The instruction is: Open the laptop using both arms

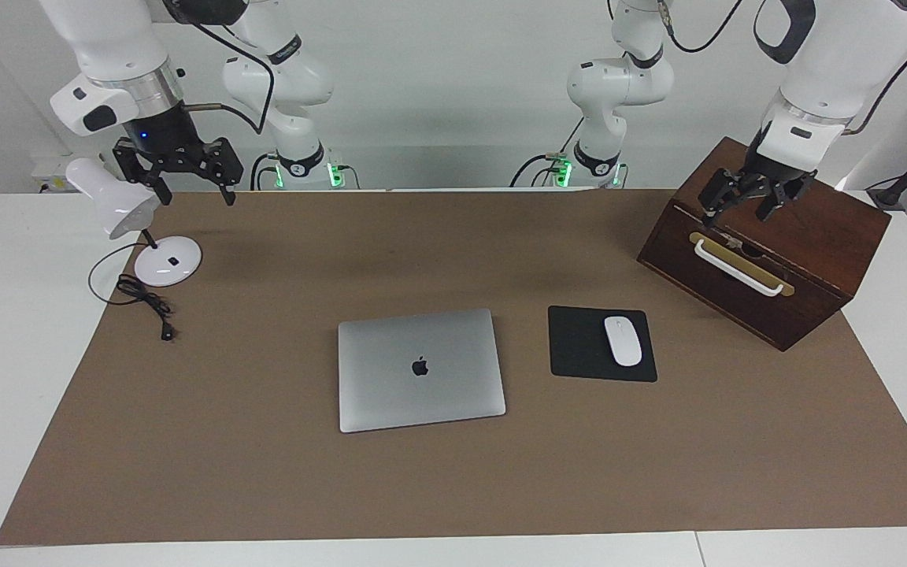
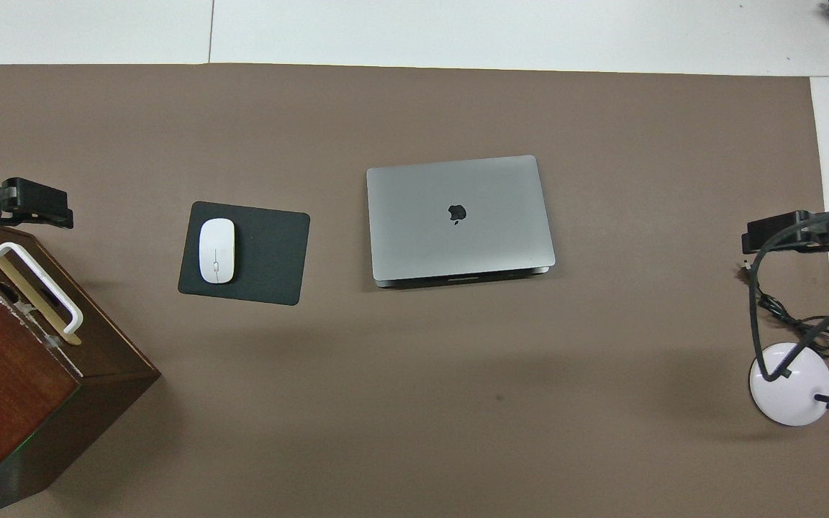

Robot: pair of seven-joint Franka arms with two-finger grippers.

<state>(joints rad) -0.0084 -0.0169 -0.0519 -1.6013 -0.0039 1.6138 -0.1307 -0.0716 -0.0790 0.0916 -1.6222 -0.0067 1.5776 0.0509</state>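
Laptop [image 1: 420,368]: we see it shut, flat mid-mat, beside the mouse pad [image 1: 579,343].
Left gripper [image 1: 751,198]: spread wide, empty, over the wooden box [image 1: 816,236].
Right gripper [image 1: 190,185]: parted, empty, by the lamp [image 1: 119,206].
Risk: we could slide the laptop if the base isn't pinned.

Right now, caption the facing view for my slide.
Closed laptop at mat center, left gripper over wooden box, right gripper above desk lamp.
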